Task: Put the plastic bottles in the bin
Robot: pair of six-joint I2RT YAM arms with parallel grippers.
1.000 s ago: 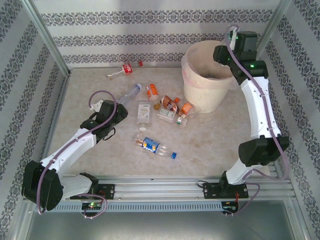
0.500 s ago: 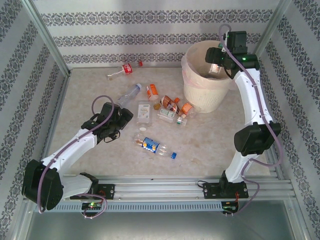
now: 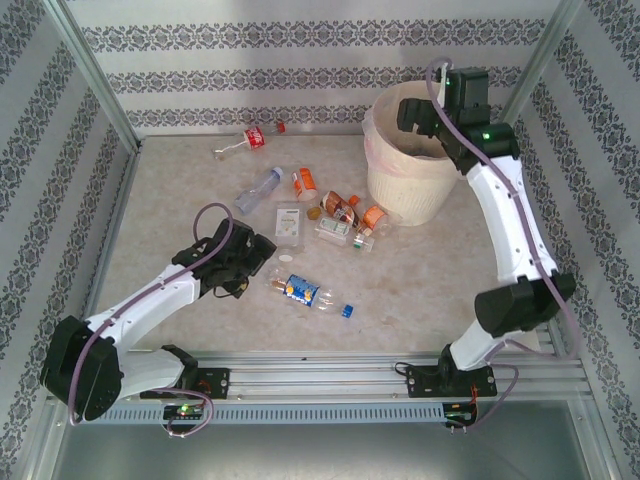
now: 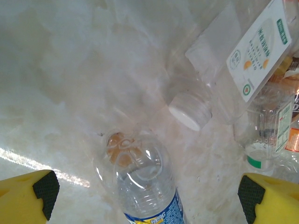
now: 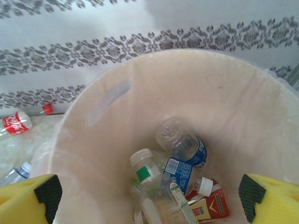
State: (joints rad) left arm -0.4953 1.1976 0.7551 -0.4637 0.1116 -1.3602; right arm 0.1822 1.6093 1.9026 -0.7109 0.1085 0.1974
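The cream bin (image 3: 385, 190) stands at the back right. My right gripper (image 3: 415, 108) hangs open over its mouth, holding nothing. Down inside the bin (image 5: 107, 140) lie several plastic bottles: a blue-labelled one (image 5: 184, 144), a green-banded one (image 5: 154, 179) and a red-and-yellow one (image 5: 212, 207). My left gripper (image 3: 262, 250) is open, low over the table, at the base end of a blue-labelled bottle (image 3: 305, 291). In the left wrist view that bottle (image 4: 145, 182) lies between the spread yellow fingers (image 4: 28, 196). More bottles (image 3: 345, 215) lie scattered mid-table.
A red-labelled bottle (image 3: 248, 140) lies by the back wall, and a clear one (image 3: 258, 187) and an orange-labelled one (image 3: 305, 181) nearer the middle. A square white-capped bottle (image 4: 189, 111) lies just past my left gripper. A blue cap (image 3: 348, 311) sits on the blue-labelled bottle near the front. Patterned walls enclose the table.
My right gripper has opened above the bin and shifted left over its mouth. My left arm has reached right and nearer, up to the blue-labelled bottle.
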